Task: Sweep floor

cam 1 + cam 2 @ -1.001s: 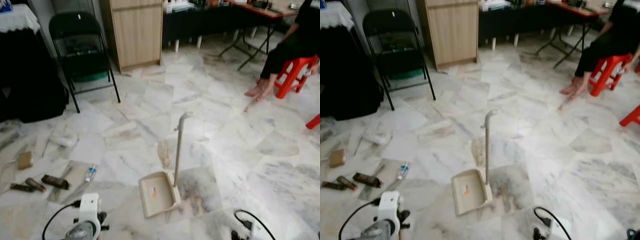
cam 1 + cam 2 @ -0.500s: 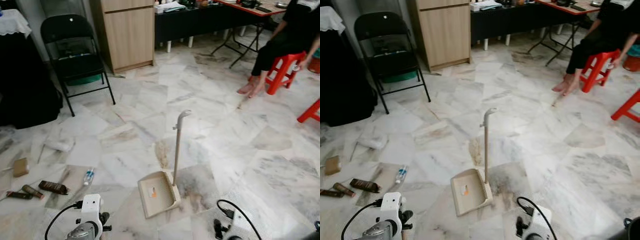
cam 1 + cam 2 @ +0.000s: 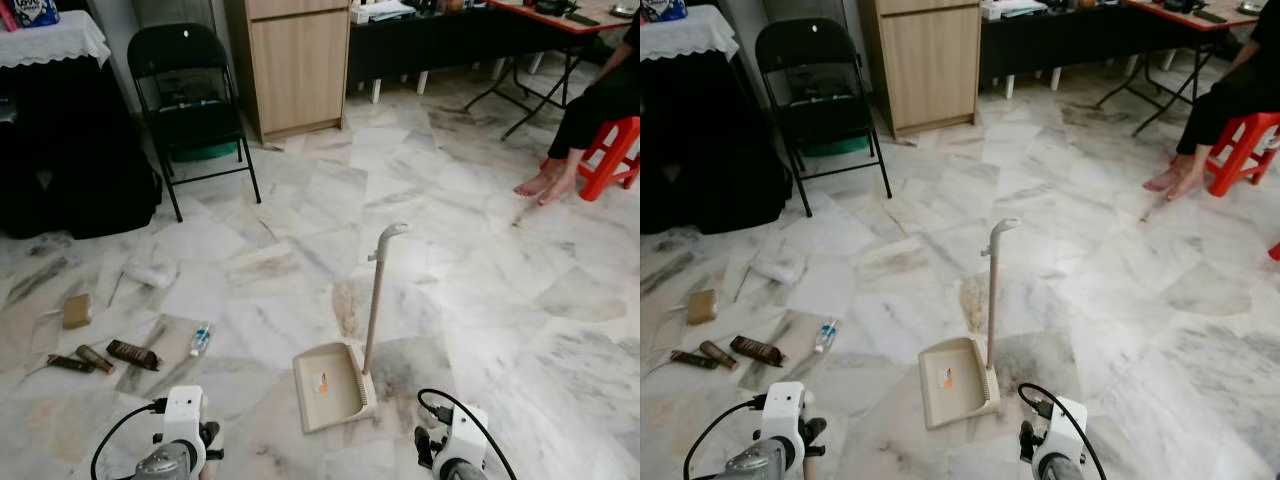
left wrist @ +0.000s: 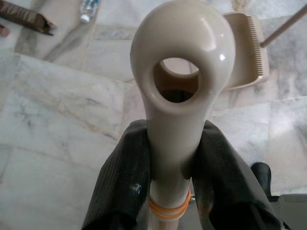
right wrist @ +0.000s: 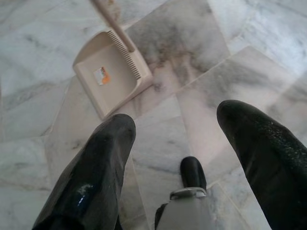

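Here the left gripper [image 4: 168, 191] is clamped on the cream broom handle [image 4: 178, 96], its two black fingers [image 4: 120, 187] pressed against the shaft just below the hanging-hole end. The right gripper [image 5: 177, 158] hangs empty, fingers spread wide, above the marble floor [image 3: 480, 290]. A beige dustpan [image 3: 330, 385] stands upright on the near floor, centre, its pan opening toward the left and its long handle [image 3: 378, 290] rising vertically. Litter lies to the near left: a small bottle [image 3: 201, 338], a dark wrapper [image 3: 133, 354] and a brown block [image 3: 76, 310]. A person's bare feet [image 3: 545, 184] rest far right. Judged step: bring the broom to the litter. Sweeping rightward, in short low strokes toward the pan's mouth, should serve best, keeping clear of its upright handle.
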Robot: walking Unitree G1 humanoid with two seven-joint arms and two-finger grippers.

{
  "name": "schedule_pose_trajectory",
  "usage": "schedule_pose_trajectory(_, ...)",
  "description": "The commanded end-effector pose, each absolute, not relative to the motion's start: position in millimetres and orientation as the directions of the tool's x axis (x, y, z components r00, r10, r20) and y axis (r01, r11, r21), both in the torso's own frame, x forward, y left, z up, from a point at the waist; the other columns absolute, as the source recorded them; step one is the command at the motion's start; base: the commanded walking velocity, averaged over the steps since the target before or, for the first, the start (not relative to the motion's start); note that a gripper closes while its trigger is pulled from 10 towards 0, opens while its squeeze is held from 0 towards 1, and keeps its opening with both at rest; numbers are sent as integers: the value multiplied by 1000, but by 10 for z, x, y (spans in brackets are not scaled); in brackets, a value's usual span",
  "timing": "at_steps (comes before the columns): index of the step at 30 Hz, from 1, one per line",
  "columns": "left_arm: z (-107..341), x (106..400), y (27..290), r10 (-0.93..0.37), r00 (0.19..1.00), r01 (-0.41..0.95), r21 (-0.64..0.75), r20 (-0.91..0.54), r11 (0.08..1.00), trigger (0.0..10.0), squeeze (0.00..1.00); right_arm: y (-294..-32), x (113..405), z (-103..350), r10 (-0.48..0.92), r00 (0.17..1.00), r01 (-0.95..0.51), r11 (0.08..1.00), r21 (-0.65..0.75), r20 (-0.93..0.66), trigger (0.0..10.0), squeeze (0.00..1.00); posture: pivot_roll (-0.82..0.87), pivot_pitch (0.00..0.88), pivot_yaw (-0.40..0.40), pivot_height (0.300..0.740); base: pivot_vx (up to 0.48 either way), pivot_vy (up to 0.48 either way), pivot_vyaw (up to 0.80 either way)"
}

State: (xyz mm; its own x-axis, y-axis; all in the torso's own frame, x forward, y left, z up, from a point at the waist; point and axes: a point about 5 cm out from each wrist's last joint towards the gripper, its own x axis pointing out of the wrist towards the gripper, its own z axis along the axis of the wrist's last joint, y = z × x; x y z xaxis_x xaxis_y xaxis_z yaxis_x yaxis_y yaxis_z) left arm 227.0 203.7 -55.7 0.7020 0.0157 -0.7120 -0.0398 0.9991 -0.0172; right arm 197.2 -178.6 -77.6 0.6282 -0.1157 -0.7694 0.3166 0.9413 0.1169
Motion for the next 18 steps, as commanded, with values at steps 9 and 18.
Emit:
schedule_pose_trajectory(9,-563,2265,2025,17,701,-43,-18,-713,999,10000,0,-1850,1943,-782,-129,628,342,932,123,-767,10000,0,-133,0,2,740,0,0,428)
schedule_pose_trajectory(18,-561,2266,2030,22,702,-50,-19,-711,999,10000,0,-2151,2001,-697,-166,657,349,932,102,-736,10000,0,-131,0,0,740,0,0,0)
